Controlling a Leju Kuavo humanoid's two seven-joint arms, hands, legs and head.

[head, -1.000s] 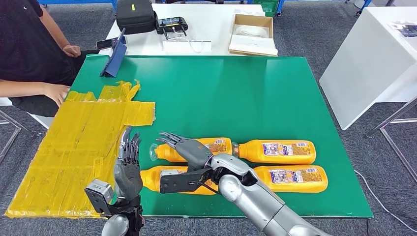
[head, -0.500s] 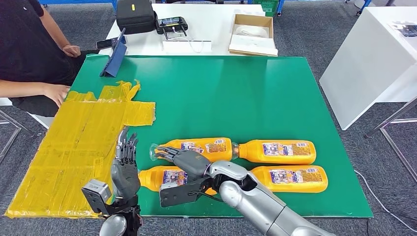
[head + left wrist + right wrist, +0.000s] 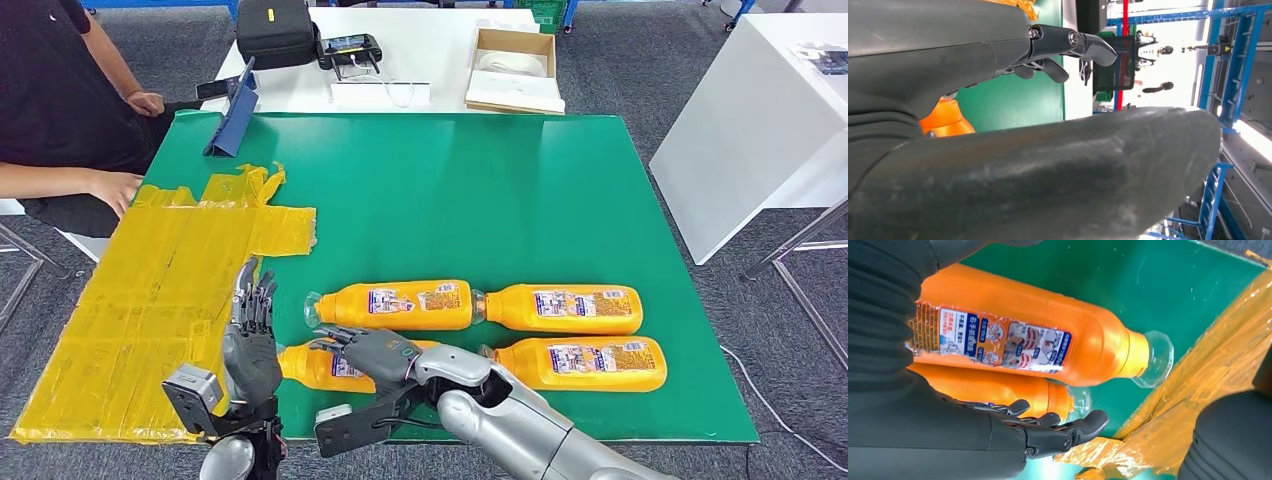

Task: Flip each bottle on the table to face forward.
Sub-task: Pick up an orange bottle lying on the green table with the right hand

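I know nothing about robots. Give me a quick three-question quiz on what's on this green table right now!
1. How many orange bottles lie on the green table?
2. True or false: the left hand is gripping a bottle.
3. The right hand is over which bottle: A) near-left, B) far-right, C) near-right?

Key: 1. Four, counting the far-left bottle. 2. False; it is raised, fingers straight, holding nothing. 3. A.
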